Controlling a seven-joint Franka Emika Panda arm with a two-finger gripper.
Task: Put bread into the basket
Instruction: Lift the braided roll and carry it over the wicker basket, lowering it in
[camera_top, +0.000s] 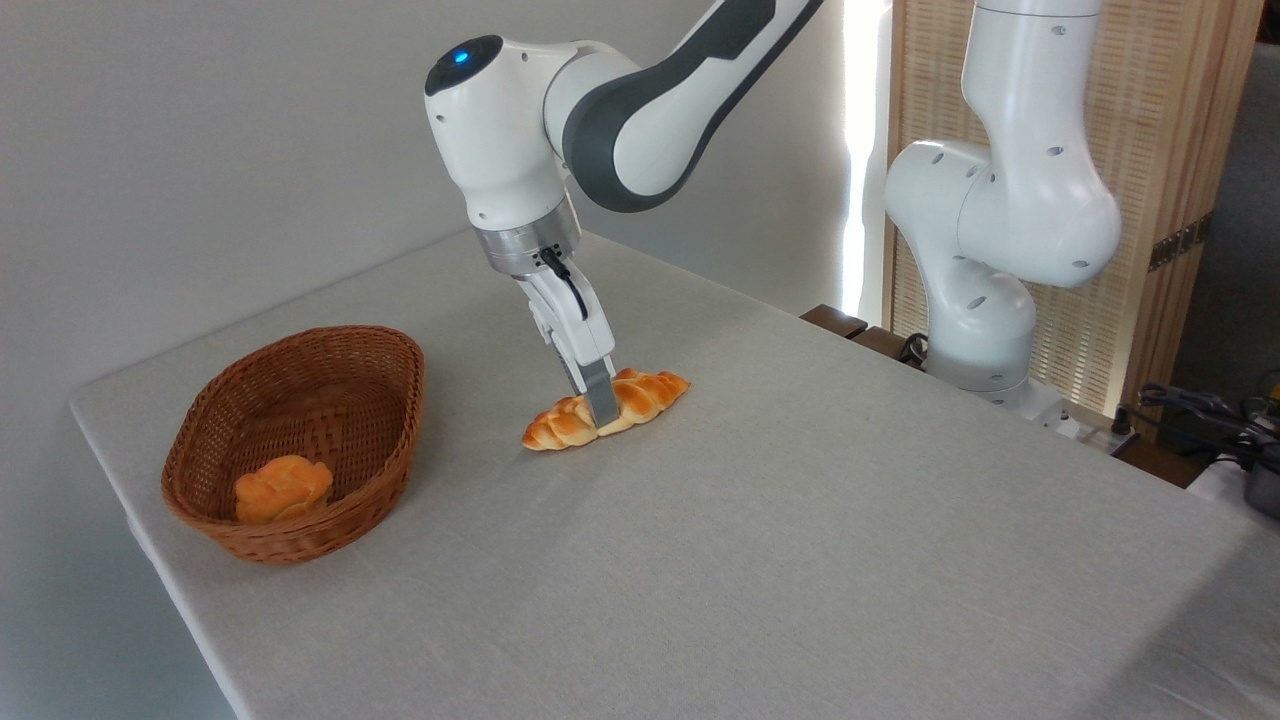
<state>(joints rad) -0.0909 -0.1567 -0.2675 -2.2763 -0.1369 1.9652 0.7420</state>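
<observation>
Single fixed view, set above and off the near corner of the grey cloth-covered tabletop (800, 560), angled downward across it toward the far edge and pale wall. Middling distance; near edge cropped out.

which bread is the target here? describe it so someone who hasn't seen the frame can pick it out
Start at the grey table; the brown wicker basket sits near its left end. The target is the braided loaf lying on the cloth to the right of the basket, under the gripper, whose fingers reach its middle. It is long with tapered ends, unlike the stubby bun already inside the basket.
</observation>
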